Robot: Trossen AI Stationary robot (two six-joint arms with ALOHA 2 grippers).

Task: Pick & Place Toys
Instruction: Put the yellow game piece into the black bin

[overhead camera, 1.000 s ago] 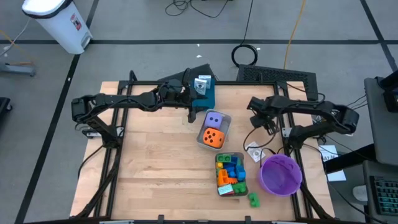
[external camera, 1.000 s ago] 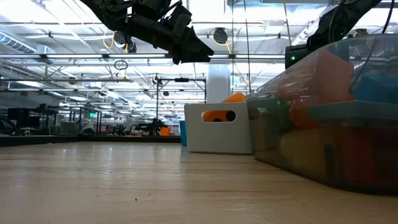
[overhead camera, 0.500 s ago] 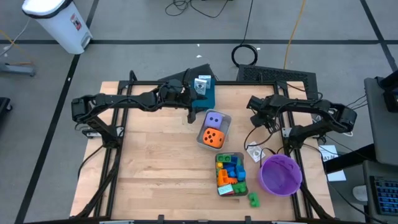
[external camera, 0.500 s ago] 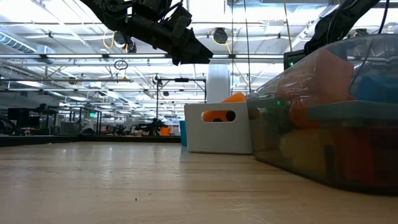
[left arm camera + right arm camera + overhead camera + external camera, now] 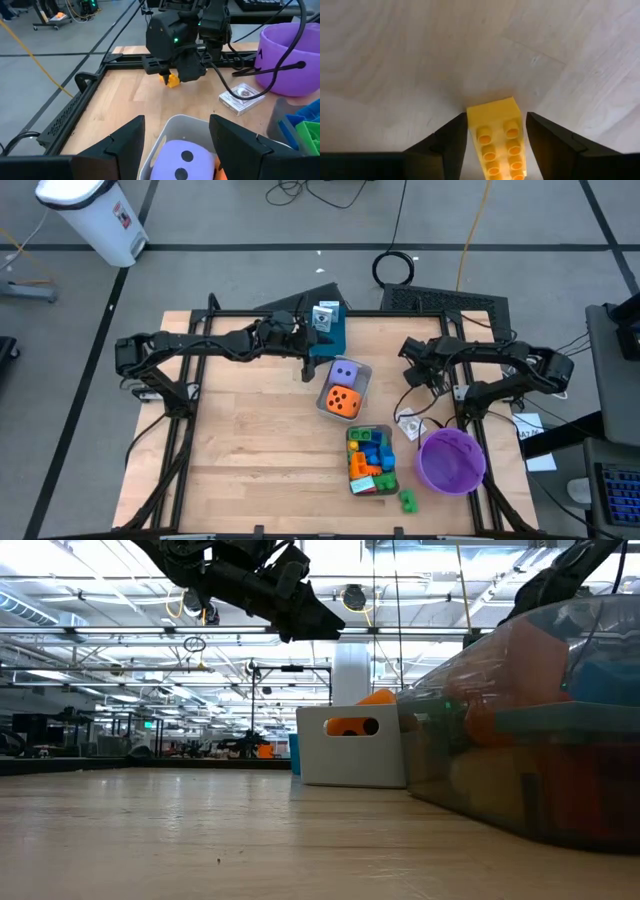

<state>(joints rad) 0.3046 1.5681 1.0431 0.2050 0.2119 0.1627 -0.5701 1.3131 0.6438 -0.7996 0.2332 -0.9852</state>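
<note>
Grey taped floor [image 5: 250, 230] holds a white bin [image 5: 95, 215]; ceiling trusses [image 5: 100, 630] carry bright lights.

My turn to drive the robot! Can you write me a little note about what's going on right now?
Right gripper: part open around a yellow brick, low over the table's right side.
Left gripper: open, empty, above the purple die.
Done: purple die and orange die share one grey tray; many bricks fill the second tray.
Left: the yellow brick, and a green brick beside the purple bowl.
</note>
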